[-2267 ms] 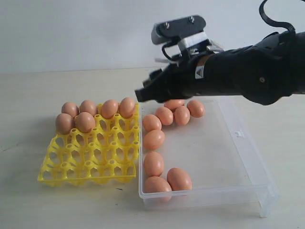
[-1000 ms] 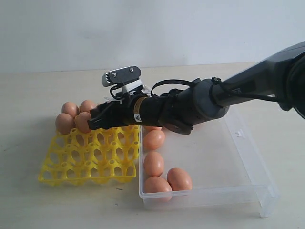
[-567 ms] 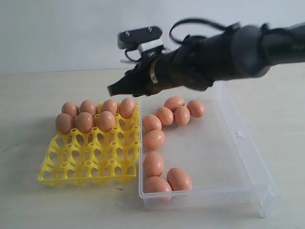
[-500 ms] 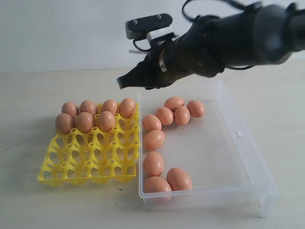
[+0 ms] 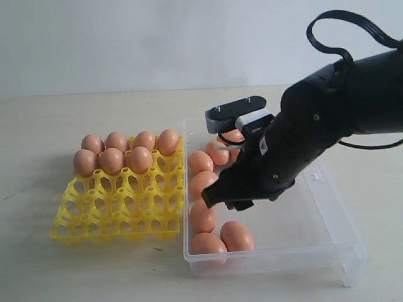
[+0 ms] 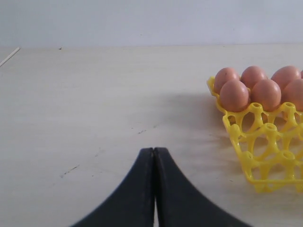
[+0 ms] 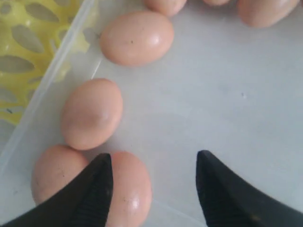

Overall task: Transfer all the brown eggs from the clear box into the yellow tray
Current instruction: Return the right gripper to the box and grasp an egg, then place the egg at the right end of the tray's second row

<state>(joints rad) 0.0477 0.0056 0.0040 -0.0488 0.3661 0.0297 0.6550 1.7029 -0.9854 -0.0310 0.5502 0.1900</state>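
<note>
I hold my right gripper (image 7: 152, 160) inside the clear box (image 5: 283, 259), jaws apart, over the brown eggs (image 7: 91, 113) lying along its left wall, evidently to straddle one near-corner egg for transfer to the yellow tray (image 5: 116, 211) just left, whose far cups are filled.

Robot lab test bench, by the look of it: bare pale tabletop (image 5: 38, 270), blank white wall (image 5: 126, 38) behind, black robot arm (image 5: 334, 107) over it. Only staged props out: yellow tray (image 5: 113, 215), clear box (image 5: 315, 220).
</note>
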